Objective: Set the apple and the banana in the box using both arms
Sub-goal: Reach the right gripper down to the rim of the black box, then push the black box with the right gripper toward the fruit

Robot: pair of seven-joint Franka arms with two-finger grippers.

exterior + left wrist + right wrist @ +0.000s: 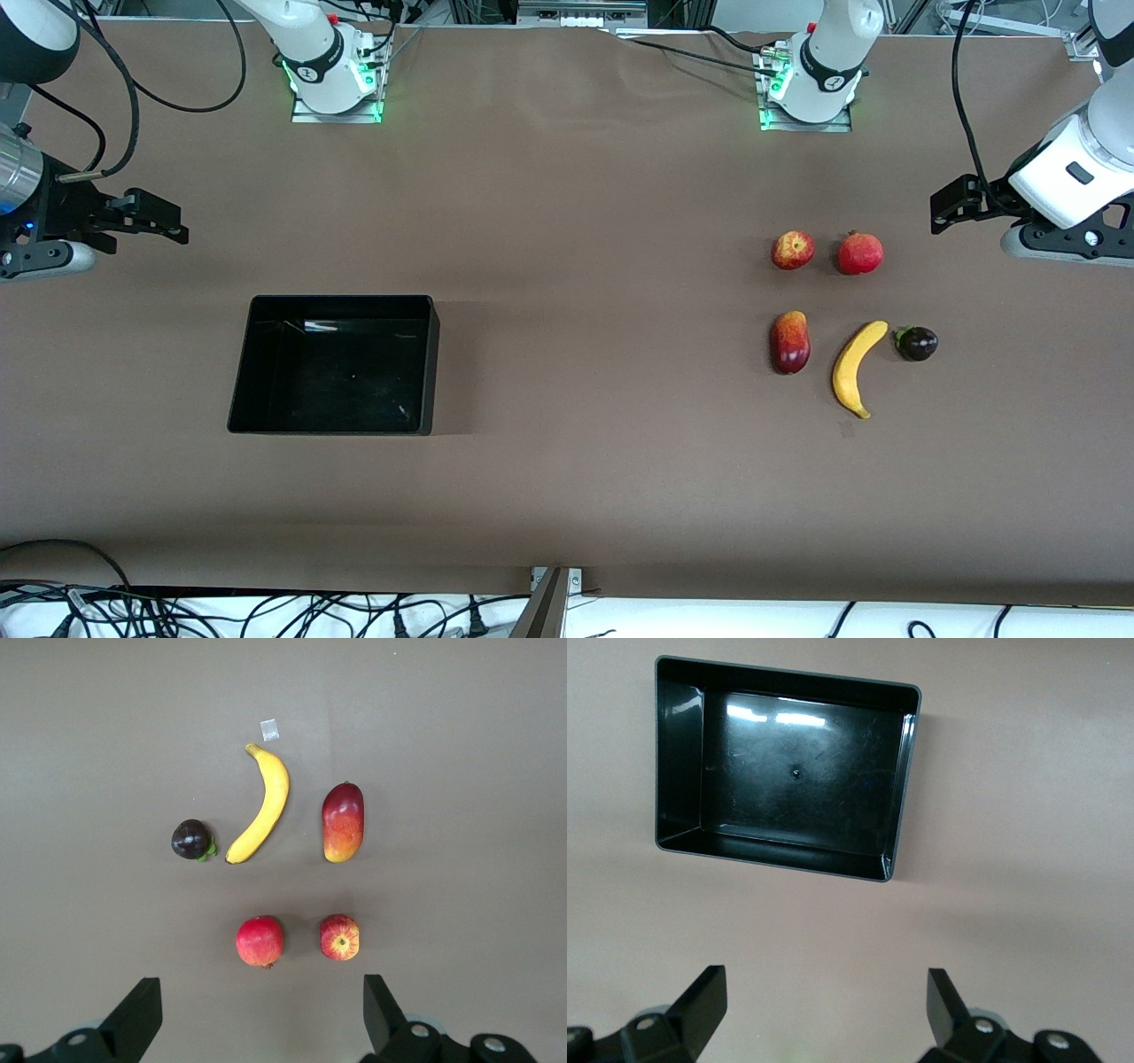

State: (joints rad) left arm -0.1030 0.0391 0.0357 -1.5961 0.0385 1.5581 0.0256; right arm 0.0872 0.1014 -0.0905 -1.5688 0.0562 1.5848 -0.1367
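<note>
Since the shallow black plastic box [334, 365] holds nothing but glare on its glossy floor, you can judge that the task is at its very start: neither fruit has been lifted, and both placements are left to do. Your box sits on the brown table [567, 221] toward the right arm's end, well apart from all the fruit.

Your small red apple with yellow-orange patches [792, 250] lies toward the left arm's end, just beside a uniformly red round fruit with a crown tip [860, 253] and farther from the front camera than the curved yellow banana [858, 367]. That banana rests between an elongated dark-red and yellow fruit [790, 342] and a small dark purple round fruit with a green stem [917, 343], close to the purple one, though you cannot tell whether they touch. A tiny pale scrap [269, 728] lies just off one banana tip.

You have the left gripper [950, 211] hanging in the air at its end of the table, beside the fruit cluster; in its wrist view the two fingers [135, 1017] stand wide apart with nothing between them. You have the right gripper [173, 226] over bare table, near the box but not above it, its fingers [700, 1003] likewise spread and empty.
</note>
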